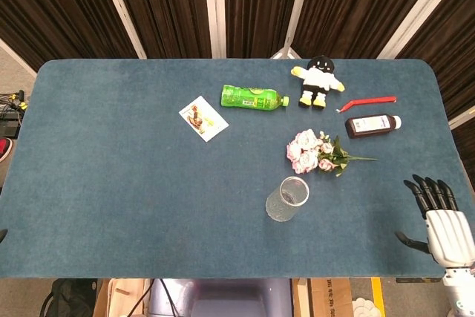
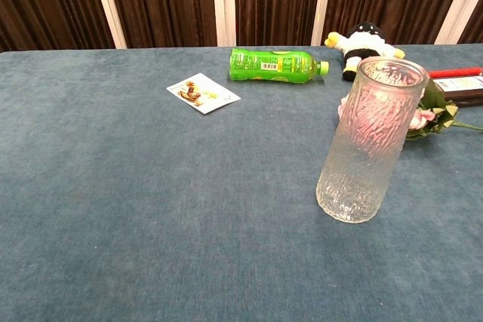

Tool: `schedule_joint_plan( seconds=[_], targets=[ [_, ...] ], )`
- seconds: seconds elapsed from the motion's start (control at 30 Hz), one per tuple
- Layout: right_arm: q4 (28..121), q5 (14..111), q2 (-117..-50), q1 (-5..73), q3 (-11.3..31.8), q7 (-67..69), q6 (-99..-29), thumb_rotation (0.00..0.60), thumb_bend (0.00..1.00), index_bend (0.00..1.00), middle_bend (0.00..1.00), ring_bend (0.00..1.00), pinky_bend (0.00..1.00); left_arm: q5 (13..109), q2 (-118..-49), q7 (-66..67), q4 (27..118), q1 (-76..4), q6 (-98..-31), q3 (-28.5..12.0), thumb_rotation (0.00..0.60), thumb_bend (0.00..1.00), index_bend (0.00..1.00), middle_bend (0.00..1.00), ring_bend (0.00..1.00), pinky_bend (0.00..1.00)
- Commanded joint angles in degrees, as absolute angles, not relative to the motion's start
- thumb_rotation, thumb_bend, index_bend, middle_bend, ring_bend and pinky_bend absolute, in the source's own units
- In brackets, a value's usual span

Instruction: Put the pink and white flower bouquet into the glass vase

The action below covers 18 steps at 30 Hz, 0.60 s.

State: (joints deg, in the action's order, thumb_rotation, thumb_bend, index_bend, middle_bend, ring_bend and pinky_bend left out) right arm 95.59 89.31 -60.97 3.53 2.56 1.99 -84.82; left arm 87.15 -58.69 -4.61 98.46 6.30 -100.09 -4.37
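Note:
The pink and white flower bouquet (image 1: 315, 153) lies flat on the blue table, its green stem pointing right. In the chest view the bouquet (image 2: 432, 115) is mostly hidden behind the vase. The empty glass vase (image 1: 287, 199) (image 2: 368, 140) stands upright just in front and to the left of the bouquet. My right hand (image 1: 439, 219) hovers at the table's front right edge, well to the right of the flowers, with its fingers spread and nothing in it. Only a fingertip of my left hand shows, at the left edge of the head view.
Along the back lie a green bottle (image 1: 253, 98), a black and white plush toy (image 1: 318, 80), a red stick (image 1: 367, 102) and a dark bottle (image 1: 372, 125). A small card (image 1: 202, 118) lies left of centre. Dark curtains hang behind the table (image 1: 111, 183).

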Motion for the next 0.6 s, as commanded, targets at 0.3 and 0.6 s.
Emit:
schedule_joint_plan(
  seconds=[0.3,0.6],
  targets=[
    [93.11,87.14,-60.12,11.41,4.39,10.45,-72.77,0.6,0.11,0.14,0.1,0.05,0.0,86.92,-58.74,-4.62,98.35,6.58,-100.37,-4.54,0.6,0.17,0.15,0.0,0.0,0.0],
    [91.01,77.71,-62.24,21.74,7.76,13.78,-54.74,0.6,0.11,0.14,0.08,0.05,0.0,87.38,-59.21,-3.17,98.26,6.2,-99.81,-4.36,0.6,0.17,0.15,0.0,0.0,0.0]
  ],
)
